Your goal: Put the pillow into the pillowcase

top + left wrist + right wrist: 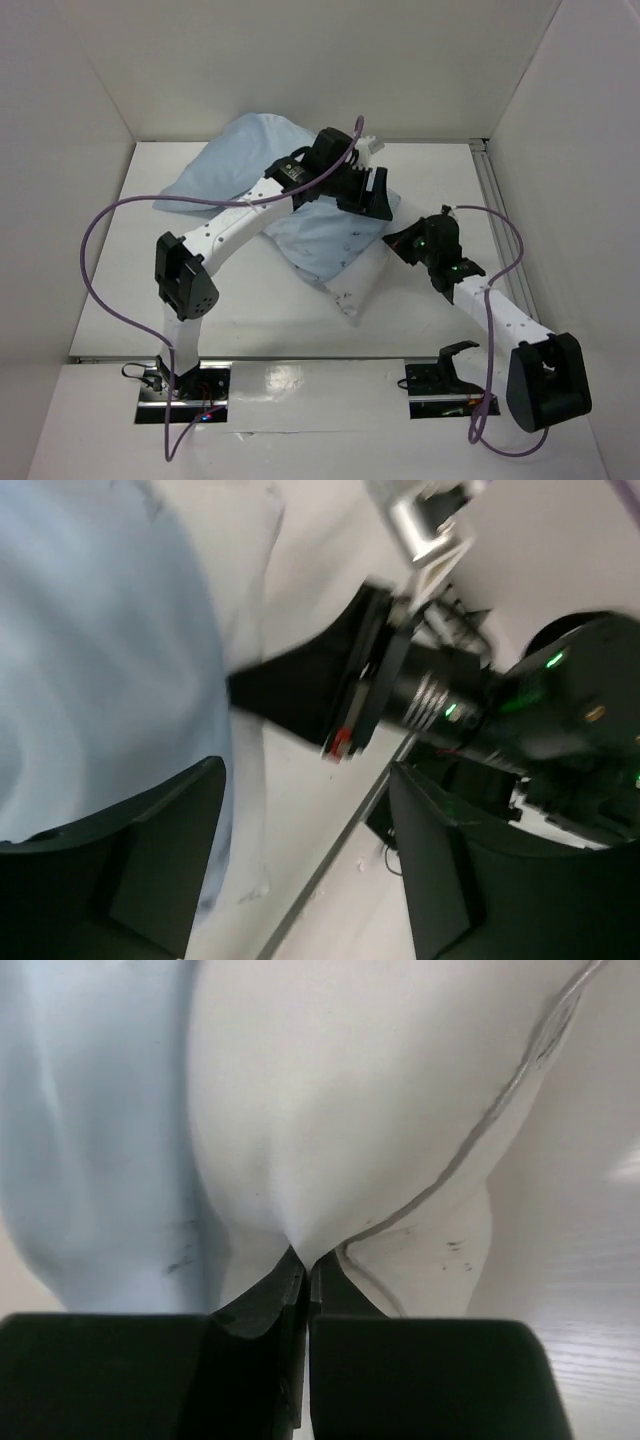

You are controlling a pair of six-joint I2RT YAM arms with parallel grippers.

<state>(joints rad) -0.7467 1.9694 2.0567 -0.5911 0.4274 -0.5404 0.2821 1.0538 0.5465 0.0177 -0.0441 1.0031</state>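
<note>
The white pillow [325,255] lies slantwise in the middle of the table, one corner pointing to the front. The light blue pillowcase [235,155] is spread out to the left and covers much of it; how far they overlap is hidden by the left arm. My right gripper [398,240] is shut on a fold at the pillow's right edge; in the right wrist view the gripper [305,1260] pinches white cloth [330,1110], with blue cloth [90,1130] to the left. My left gripper [372,195] is open and empty above the pillow's far right part [305,865].
White walls close the table in at the back and both sides. A metal rail [495,200] runs along the right side. Purple cables [95,260] loop off both arms. In the left wrist view the right arm's wrist [540,705] is close by.
</note>
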